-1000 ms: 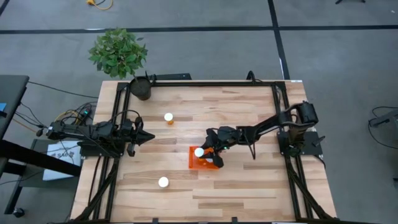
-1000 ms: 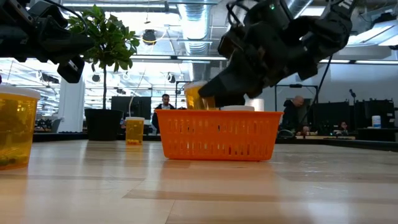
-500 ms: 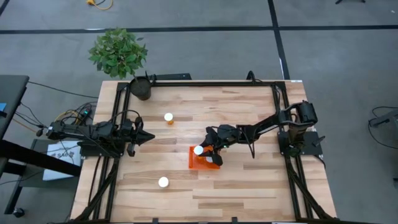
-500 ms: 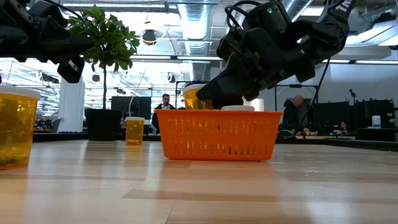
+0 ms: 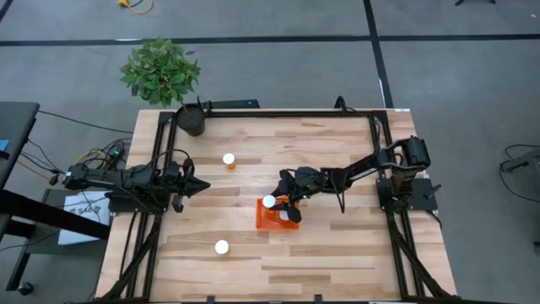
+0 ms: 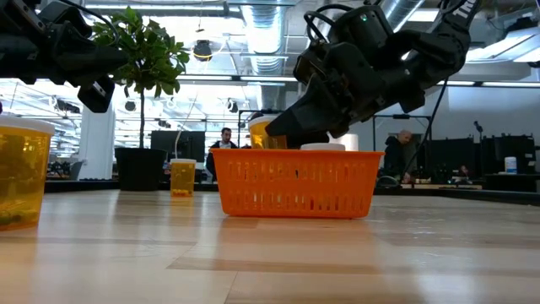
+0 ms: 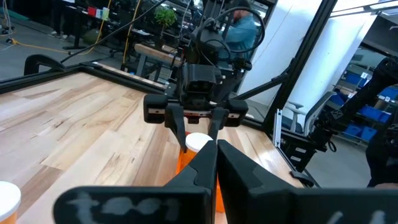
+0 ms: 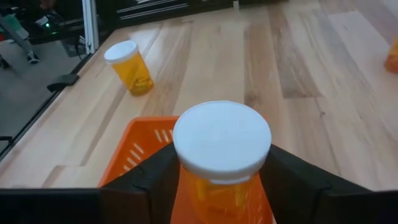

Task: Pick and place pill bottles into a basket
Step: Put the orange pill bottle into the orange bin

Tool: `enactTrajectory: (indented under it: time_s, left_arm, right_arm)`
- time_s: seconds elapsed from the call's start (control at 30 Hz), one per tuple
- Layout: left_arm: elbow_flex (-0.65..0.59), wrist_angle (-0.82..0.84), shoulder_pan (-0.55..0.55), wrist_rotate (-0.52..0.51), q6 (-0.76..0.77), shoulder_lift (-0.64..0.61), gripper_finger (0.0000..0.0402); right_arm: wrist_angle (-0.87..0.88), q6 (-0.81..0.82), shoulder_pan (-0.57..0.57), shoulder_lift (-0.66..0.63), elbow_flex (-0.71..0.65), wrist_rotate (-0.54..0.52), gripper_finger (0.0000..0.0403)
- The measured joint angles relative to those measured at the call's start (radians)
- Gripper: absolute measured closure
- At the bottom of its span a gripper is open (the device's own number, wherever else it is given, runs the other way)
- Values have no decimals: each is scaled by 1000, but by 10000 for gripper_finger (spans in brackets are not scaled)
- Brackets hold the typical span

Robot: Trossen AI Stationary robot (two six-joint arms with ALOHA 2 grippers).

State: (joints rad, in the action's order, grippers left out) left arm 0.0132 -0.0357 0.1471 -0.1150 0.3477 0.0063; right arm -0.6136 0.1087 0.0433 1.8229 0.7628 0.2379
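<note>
Right gripper clamps a pill bottle over the basket, near the table's centre. Low view shows a second white cap above the mesh rim — high view shows it too. Two more bottles stand out on the wood: one toward the far edge, one near the front-left corner. Left gripper waits at the left edge, fingers closed together, empty.

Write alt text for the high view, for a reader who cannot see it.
Seen from above, the right hand holds a white-capped pill bottle over the orange basket. Two more bottles stand on the wooden table; the left hand waits at the left edge.
</note>
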Motion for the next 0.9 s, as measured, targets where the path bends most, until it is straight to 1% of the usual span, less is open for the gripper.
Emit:
enactTrajectory:
  time_s: [0.43, 0.7, 0.9]
  left_arm:
    - [0, 0, 0, 0, 0, 0, 402]
    - [0, 0, 0, 0, 0, 0, 402]
    - [0, 0, 0, 0, 0, 0, 402]
  right_arm:
    - [-1, -15, -1, -1, 0, 0, 161]
    - [-21, -39, -1, -1, 1, 0, 158]
    - [-20, -76, -15, -1, 51, 18, 158]
